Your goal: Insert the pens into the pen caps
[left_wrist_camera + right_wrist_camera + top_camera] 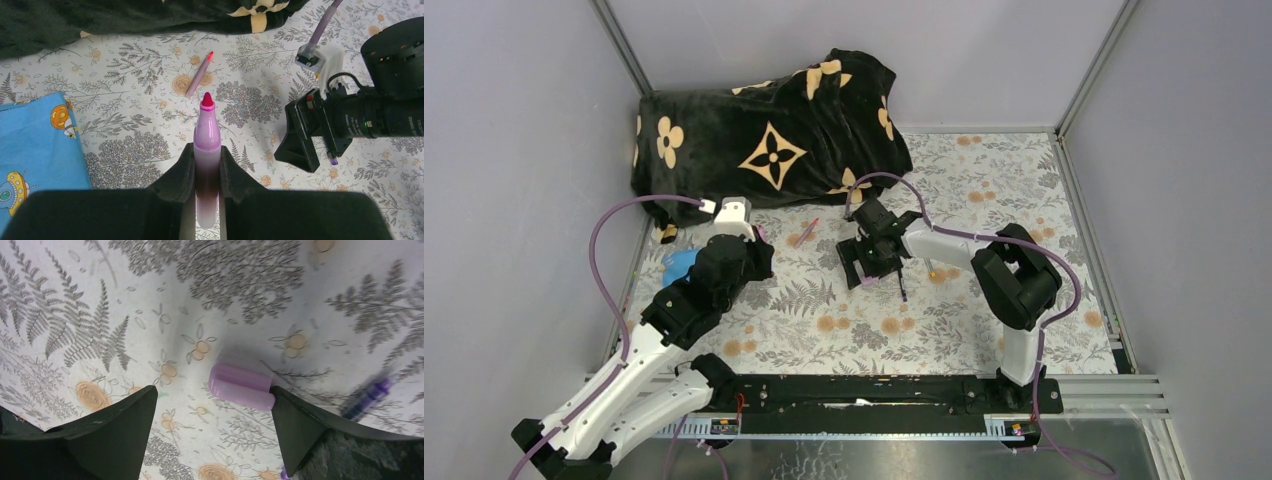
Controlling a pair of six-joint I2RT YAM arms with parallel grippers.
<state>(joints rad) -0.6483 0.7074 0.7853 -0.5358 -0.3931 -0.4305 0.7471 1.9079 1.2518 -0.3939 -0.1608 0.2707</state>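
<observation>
My left gripper [206,156] is shut on a lilac pen [207,132] whose red tip points away from me, held above the table. A second pinkish pen [199,76] with a red tip lies loose on the floral cloth beyond it, also seen in the top view as the second pen [804,237]. My right gripper [214,400] hangs open low over a lilac pen cap [242,386] that lies on its side, its end against the right finger [300,425]. A dark purple pen [370,396] lies just outside that finger.
A black blanket with tan flowers [774,140] is heaped at the back left. A blue printed cloth [35,145] lies left of my left gripper [754,255]. My right gripper [864,262] sits mid-table. Grey walls close in the table on three sides.
</observation>
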